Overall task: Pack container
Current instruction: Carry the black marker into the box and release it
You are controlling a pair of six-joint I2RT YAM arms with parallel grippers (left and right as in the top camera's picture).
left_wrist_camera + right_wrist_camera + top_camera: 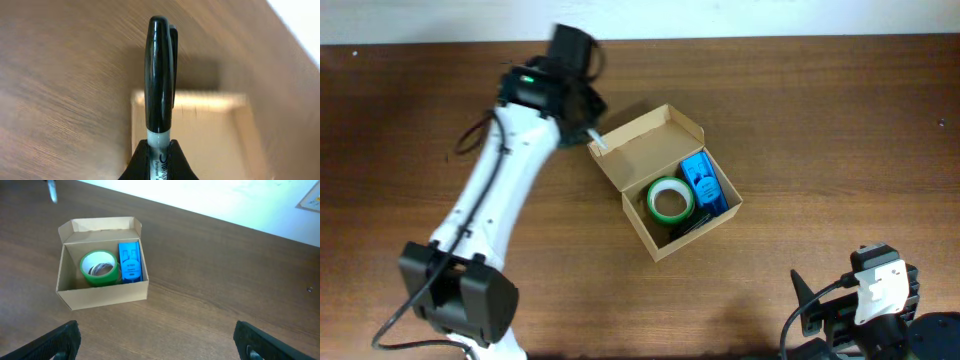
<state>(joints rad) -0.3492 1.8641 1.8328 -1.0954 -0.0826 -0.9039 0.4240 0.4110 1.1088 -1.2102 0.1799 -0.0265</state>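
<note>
On the wood-grain table (800, 120), near its middle, the container (640, 150), a matte tan rectangular cardboard box, stands with its hinged flap open. Inside sit a round green tape roll (670, 201) and a flat blue plastic case (705, 180), side by side. The left jaws grip a cylindrical marker (159, 75) with a glossy black cap, above the box. The right jaws stand wide open, well apart from the box.

One container (642, 148), one green tape roll (653, 203), one blue case (703, 182), one marker (159, 75).
</note>
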